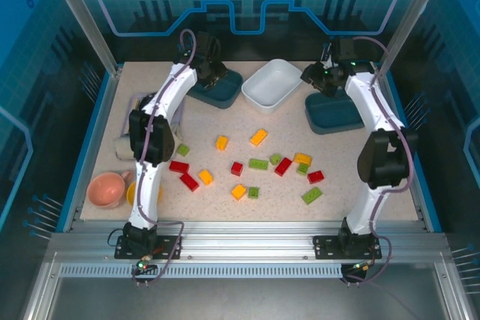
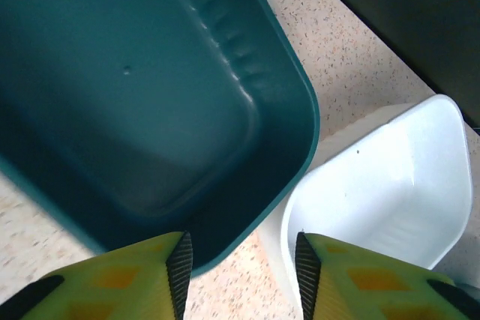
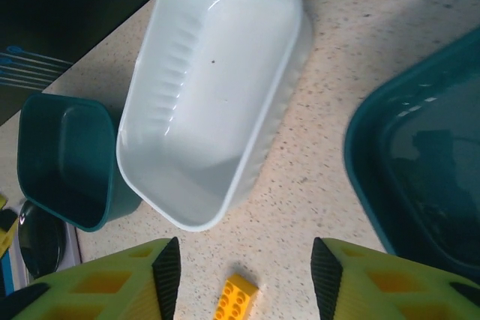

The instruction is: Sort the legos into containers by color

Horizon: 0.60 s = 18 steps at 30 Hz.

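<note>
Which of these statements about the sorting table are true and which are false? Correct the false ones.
1. The white tray lies between the left teal tray and the right teal tray. True.
2. The white tray holds red bricks. False: it is empty.
3. Each claw grips a brick. False: the left claw and the right claw have nothing between their fingers.
4. Red, yellow and green bricks lie loose on the table. True.
5. A pink cup stands at the far right corner. False: the pink cup is at the near left corner.
</note>
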Each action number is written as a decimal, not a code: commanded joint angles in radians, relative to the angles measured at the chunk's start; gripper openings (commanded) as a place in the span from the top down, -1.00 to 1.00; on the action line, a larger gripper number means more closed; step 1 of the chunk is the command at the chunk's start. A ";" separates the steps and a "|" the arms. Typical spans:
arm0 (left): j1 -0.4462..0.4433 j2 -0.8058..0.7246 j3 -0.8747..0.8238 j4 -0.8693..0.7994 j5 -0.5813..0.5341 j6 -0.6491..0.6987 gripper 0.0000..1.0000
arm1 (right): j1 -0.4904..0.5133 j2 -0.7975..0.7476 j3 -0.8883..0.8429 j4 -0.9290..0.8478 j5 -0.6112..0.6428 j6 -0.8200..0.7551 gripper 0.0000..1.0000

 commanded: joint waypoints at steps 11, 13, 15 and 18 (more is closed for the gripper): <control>0.036 0.126 0.051 -0.070 0.132 0.037 0.46 | 0.121 0.335 0.347 -0.198 0.067 0.140 0.16; 0.036 0.096 -0.014 -0.071 0.140 0.055 0.50 | 0.127 0.366 0.364 -0.226 0.088 0.165 0.15; 0.036 0.066 -0.071 -0.078 0.142 0.074 0.52 | 0.132 0.383 0.366 -0.228 0.097 0.180 0.15; 0.036 0.010 -0.166 -0.087 0.133 0.109 0.54 | 0.138 0.411 0.376 -0.220 0.104 0.191 0.12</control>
